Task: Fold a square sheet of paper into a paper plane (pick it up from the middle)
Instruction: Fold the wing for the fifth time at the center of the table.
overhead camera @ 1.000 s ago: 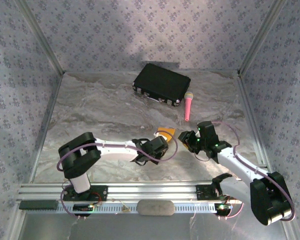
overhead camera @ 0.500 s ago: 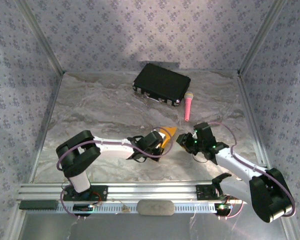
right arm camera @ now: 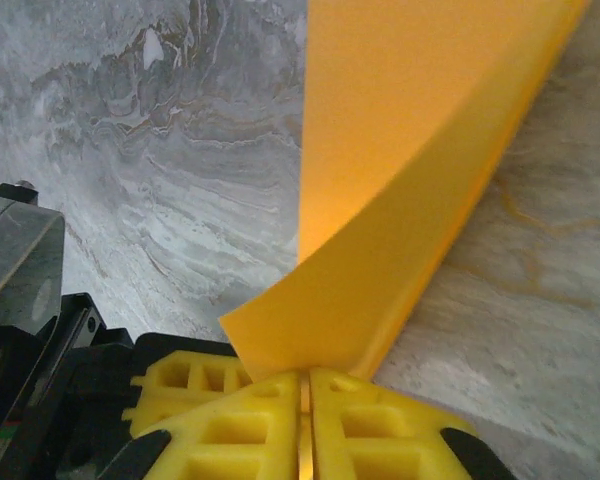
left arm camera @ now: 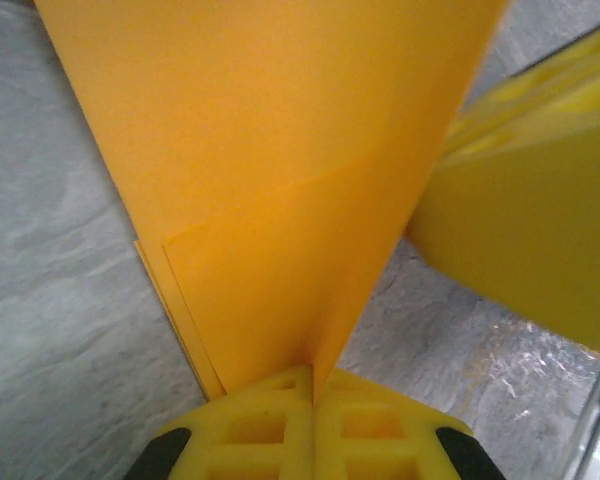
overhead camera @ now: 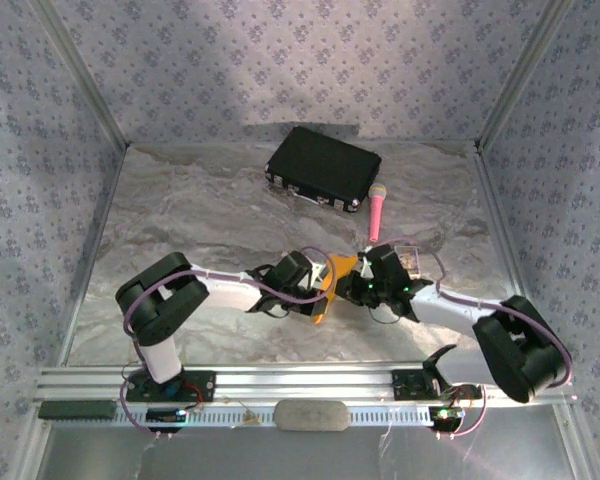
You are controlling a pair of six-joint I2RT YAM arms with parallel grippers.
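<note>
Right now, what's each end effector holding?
Left end effector: closed, pinching the folded orange paper.
Right end effector: nearly closed around the same paper, not yet gripping it.

- The right arm [overhead camera: 450, 312] swings in from the right of the frame toward the centre, and its elbow now sits higher and further left than before.
- The right gripper [overhead camera: 352, 280], a second ago clear of the paper [overhead camera: 330, 285], now reaches it, with its jaws still slightly open around one edge.
- The left gripper [overhead camera: 315, 292] stays nearly in place and turns.
- The paper, earlier a short wedge at the left gripper's tip, now shows as a longer strip slanting toward the lower centre, pinched by the left gripper only.
</note>
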